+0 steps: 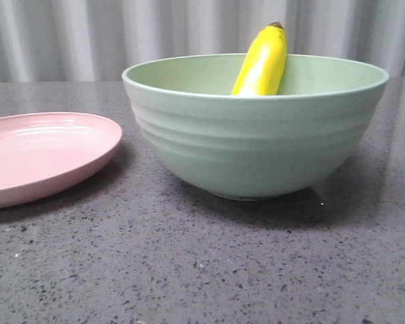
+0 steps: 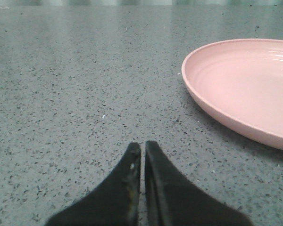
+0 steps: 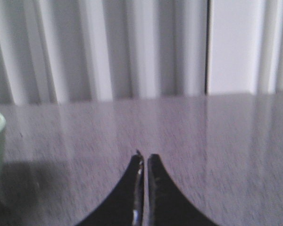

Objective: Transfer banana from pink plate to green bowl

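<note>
A: Banana (image 1: pixel 262 62) propped in green bowl (image 1: pixel 256 142); pink plate (image 1: pixel 44 155) bare on tabletop (image 1: pixel 202 270).

B: Left gripper (image 2: pixel 143 147) and right gripper (image 3: pixel 145 157) fingers pressed together, holding nothing; best kept low, clear of bowl.

Dark grey speckled stone-look tabletop (image 1: pixel 209 270) carrying shallow pale pink round plate (image 1: pixel 40 158) left, ridged mint-green deep bowl (image 1: pixel 256 145) sitting beside, apart.

We see left gripper (image 2: pixel 142 149) low, black fingers (image 2: pixel 127 174) pressed together, nothing between them. Right gripper (image 3: pixel 144 160) same, fingertips closed and empty. Neither arm shows in the front view.
</note>
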Action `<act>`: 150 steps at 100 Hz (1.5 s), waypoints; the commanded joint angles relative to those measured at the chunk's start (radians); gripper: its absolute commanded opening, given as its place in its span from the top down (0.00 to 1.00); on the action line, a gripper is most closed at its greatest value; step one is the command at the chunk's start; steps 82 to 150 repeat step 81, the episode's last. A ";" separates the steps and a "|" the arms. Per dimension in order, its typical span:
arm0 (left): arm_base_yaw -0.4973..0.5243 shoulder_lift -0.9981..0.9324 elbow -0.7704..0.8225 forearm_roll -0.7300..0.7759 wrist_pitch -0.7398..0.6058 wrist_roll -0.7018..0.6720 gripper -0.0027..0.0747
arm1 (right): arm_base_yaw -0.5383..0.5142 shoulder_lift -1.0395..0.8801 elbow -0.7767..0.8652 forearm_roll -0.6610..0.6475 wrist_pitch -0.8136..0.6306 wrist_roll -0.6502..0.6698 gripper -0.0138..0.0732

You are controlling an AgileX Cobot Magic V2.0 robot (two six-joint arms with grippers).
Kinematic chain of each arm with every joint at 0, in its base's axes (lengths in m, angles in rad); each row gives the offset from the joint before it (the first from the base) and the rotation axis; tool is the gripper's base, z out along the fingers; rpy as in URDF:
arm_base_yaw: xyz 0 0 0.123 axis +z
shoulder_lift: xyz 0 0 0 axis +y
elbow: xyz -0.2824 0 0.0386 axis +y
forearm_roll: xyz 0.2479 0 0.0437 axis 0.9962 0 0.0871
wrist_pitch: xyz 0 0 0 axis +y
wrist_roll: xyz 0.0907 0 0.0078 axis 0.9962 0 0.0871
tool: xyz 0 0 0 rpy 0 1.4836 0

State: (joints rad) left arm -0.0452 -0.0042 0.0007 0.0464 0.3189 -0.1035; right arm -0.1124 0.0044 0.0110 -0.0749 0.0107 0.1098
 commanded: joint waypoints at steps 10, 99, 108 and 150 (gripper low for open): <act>0.003 -0.029 0.010 -0.009 -0.067 -0.004 0.99 | -0.016 -0.037 0.020 -0.014 0.162 0.004 0.91; 0.003 -0.029 0.010 -0.009 -0.067 -0.004 0.99 | -0.016 -0.037 0.020 -0.014 0.296 0.004 0.91; 0.003 -0.029 0.010 -0.009 -0.067 -0.004 0.99 | -0.016 -0.037 0.020 -0.014 0.296 0.004 0.91; 0.003 -0.029 0.010 -0.009 -0.067 -0.004 0.99 | -0.016 -0.037 0.020 -0.014 0.296 0.004 0.91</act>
